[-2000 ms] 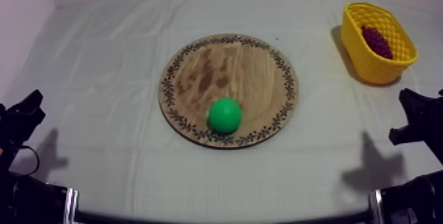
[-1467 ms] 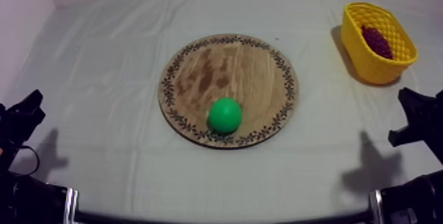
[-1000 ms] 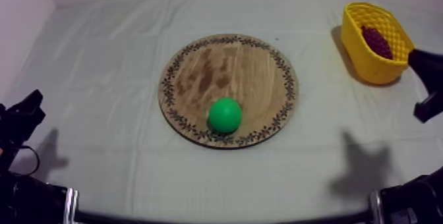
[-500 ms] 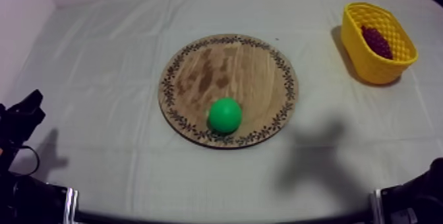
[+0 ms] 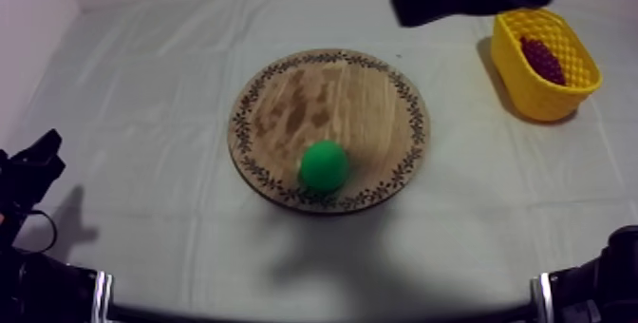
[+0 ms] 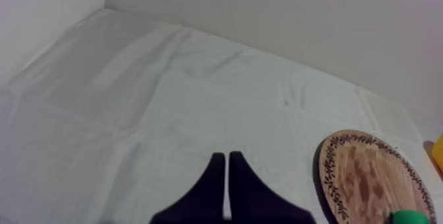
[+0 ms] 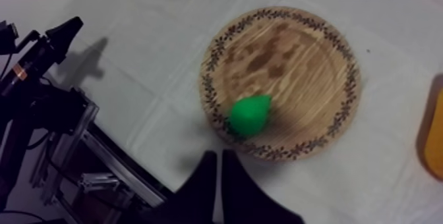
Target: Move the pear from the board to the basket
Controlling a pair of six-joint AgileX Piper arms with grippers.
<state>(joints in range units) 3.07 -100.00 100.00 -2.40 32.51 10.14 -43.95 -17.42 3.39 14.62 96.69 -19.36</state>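
Here, the right gripper (image 7: 219,154) is held high over the table, and its two black fingers are pressed together with nothing between them. Just past its tips the pear (image 7: 250,115) is seen. It lies on the wooden board (image 7: 296,55), near the rim on the robot's side, and is touched by nothing. The left gripper (image 6: 227,155) is seen low at its own side, well apart from the board, and its fingers are closed on nothing too. The yellow basket (image 5: 532,99) is set at the far right of the cloth (image 5: 142,89), well apart from the board, and a bunch of grapes (image 5: 543,59) is lying in it. The reaching step is judged to be in hand, and nothing is picked up yet. Next, the right fingers must be opened, lowered around the pear and closed gently, since a smooth round toy may be pushed away.
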